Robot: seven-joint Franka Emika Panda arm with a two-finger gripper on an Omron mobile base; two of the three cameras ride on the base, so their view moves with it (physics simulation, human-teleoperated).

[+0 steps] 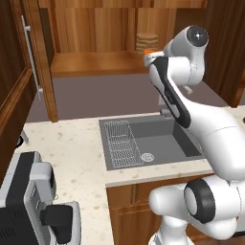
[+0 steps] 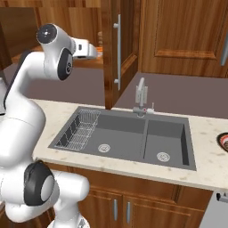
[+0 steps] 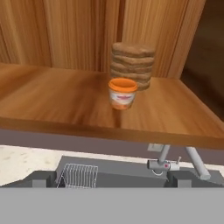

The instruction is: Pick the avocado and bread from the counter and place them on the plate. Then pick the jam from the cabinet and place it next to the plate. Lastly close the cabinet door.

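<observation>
At the left of the left base view, the cabinet door (image 1: 33, 62) stands swung open, its long silver handle showing. Beside it the cabinet (image 1: 95, 62) is open, its wooden shelf bare in front. Below, the speckled surface (image 1: 72, 148) surrounds the grey sink (image 1: 153, 143). On the shelf, the jam (image 3: 122, 93), an orange-lidded tub, stands upright just before a brown ribbed stack (image 3: 132, 65). The fingers (image 3: 111, 178) are released, spread wide, well apart from the jam. At the far right edge of the right base view, the plate (image 2: 223, 141) lies on the surface.
</observation>
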